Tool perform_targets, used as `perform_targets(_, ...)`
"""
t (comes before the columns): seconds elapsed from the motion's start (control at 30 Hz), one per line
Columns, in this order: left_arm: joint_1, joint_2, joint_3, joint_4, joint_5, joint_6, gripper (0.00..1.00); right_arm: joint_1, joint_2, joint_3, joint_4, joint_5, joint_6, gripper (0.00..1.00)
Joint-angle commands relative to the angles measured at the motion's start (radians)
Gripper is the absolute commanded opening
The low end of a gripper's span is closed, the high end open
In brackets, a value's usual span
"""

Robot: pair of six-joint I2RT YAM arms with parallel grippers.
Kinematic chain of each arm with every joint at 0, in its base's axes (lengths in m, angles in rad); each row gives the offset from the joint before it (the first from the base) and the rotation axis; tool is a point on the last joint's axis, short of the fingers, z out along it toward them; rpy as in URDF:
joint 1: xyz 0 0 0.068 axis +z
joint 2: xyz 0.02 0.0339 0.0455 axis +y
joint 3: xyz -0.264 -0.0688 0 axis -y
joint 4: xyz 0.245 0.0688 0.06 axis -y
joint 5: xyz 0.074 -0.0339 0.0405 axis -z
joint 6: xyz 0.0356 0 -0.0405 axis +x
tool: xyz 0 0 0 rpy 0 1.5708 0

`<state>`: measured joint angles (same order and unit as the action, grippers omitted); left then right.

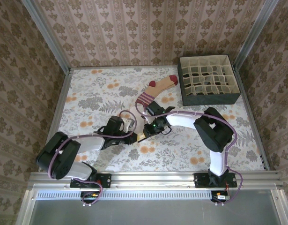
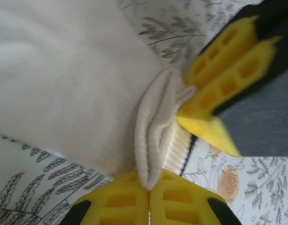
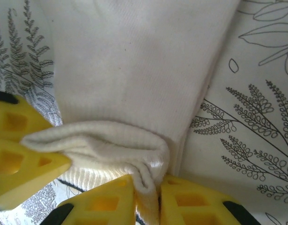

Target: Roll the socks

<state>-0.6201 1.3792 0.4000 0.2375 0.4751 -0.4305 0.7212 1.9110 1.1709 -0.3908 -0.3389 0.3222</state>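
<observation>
Both grippers are pinching one folded end of the cream sock (image 2: 64,84) near the middle of the table (image 1: 87,98).
The left gripper (image 2: 149,192) is closing narrow on a raised fold of the cream fabric, with the fold standing up directly between its fingertips and the flat body of the sock spreading away from them. The right gripper (image 3: 147,206) is meeting it tip to tip from the opposite side, its fingers drawn in on the same bunched edge with a strip of cloth squeezed between them. The sock is lying flat on the floral cloth beyond both pairs of fingers. The tan sock (image 1: 158,90) is lying close by, farther back on the table, just left of the divided box (image 1: 211,99).
</observation>
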Motion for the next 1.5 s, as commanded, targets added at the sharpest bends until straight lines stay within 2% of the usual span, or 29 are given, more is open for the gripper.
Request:
perform_targets(0.0, -0.015, -0.101, 0.018, -0.116, -0.047, 0.172, 0.12, 0.0, 0.047, -0.002, -0.171, 0.127, 0.052, 0.18)
perform_targets(0.13, -0.044, -0.239, 0.003, -0.122, -0.073, 0.345, 0.16, 0.001, 0.056, 0.007, -0.213, 0.138, 0.063, 0.18)
perform_targets(0.27, -0.091, -0.35, -0.067, -0.04, -0.115, 0.486, 0.21, 0.0, 0.069, 0.021, -0.232, 0.126, 0.06, 0.18)
perform_targets(0.47, -0.207, -0.41, -0.155, 0.048, -0.233, 0.696, 0.28, -0.006, 0.104, 0.06, -0.263, 0.09, 0.037, 0.19)
perform_targets(0.63, -0.229, -0.312, -0.187, 0.184, -0.303, 0.734, 0.29, -0.027, 0.13, 0.085, -0.286, 0.028, 0.029, 0.21)
perform_targets(0.93, -0.296, -0.087, -0.104, 0.277, -0.374, 0.902, 0.27, -0.049, 0.18, 0.152, -0.374, 0.013, -0.022, 0.21)
perform_targets(1.1, -0.296, 0.007, -0.077, 0.322, -0.417, 0.917, 0.29, -0.06, 0.199, 0.175, -0.402, 0.015, -0.046, 0.21)
perform_targets(1.17, -0.306, 0.043, -0.068, 0.338, -0.464, 0.909, 0.34, -0.067, 0.198, 0.179, -0.406, 0.013, -0.051, 0.21)
perform_targets(1.47, -0.392, 0.179, -0.025, 0.354, -0.645, 0.903, 0.33, -0.098, 0.186, 0.202, -0.465, -0.004, -0.098, 0.22)
